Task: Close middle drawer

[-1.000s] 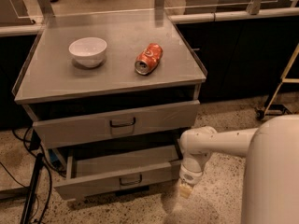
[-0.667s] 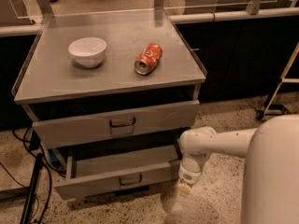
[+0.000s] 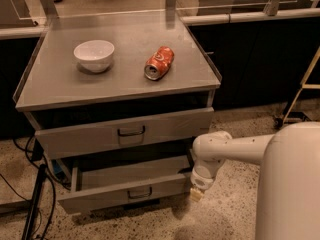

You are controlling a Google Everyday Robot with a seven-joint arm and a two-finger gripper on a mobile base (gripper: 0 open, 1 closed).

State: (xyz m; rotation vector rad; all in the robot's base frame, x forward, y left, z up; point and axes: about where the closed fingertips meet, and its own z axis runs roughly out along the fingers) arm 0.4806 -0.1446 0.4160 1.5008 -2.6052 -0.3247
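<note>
The jaws hang low at the end of the white arm (image 3: 215, 154), close to the floor. How far open they are cannot be told, and nothing is seen in them. Just to their left is the right front corner of the middle drawer (image 3: 100, 200), pulled well out. Above it the top drawer (image 3: 90, 136) stands slightly out. Farther up and left, the bench (image 3: 60, 89) carries a white bowl (image 3: 94, 55) and an orange can (image 3: 159, 63) on its side.

1. On the cabinet top (image 3: 120, 86): bowl (image 3: 94, 55), can (image 3: 159, 63) at its 3 o'clock.
2. The middle drawer (image 3: 100, 200) juts out under the upper drawer (image 3: 90, 139).
3. The gripper (image 3: 196, 193) is at the middle drawer's 3 o'clock, beside its front.
</note>
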